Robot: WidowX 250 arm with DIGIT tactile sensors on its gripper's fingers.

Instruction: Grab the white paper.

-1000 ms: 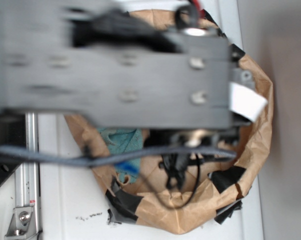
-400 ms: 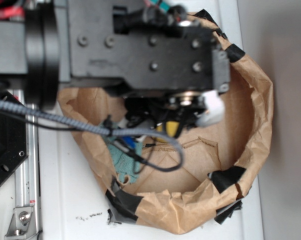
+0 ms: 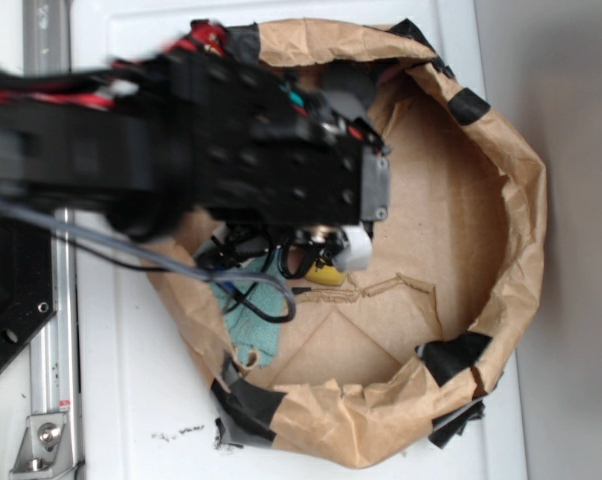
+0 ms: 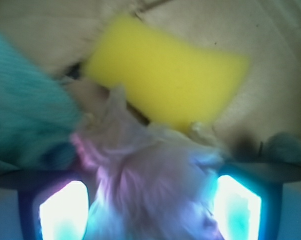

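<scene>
White paper (image 4: 150, 185) fills the lower middle of the wrist view, a wrinkled, folded wad lying between the two glowing fingers (image 4: 63, 210) of the gripper (image 4: 150, 212), one finger at each side of it. Whether the fingers actually press on the wad cannot be told from the blurred picture; they stand apart with the paper in the gap. Just behind the paper lies a yellow sponge (image 4: 165, 82), touching or nearly touching its far edge. A teal cloth (image 4: 25, 110) sits beside the paper on the left of that view, and a grey rounded lump (image 4: 285, 147) shows at the right edge.

In the exterior view the black arm (image 3: 181, 160) reaches from the left edge into a brown paper bag (image 3: 501, 190) lying open on the white desk (image 3: 131, 400). The gripper (image 3: 326, 255) is down near the bag's left inner wall, over the yellow sponge (image 3: 326, 275), with the teal cloth (image 3: 256, 320) just beside it toward the bag's lower left corner. The paper itself is hidden under the arm there
</scene>
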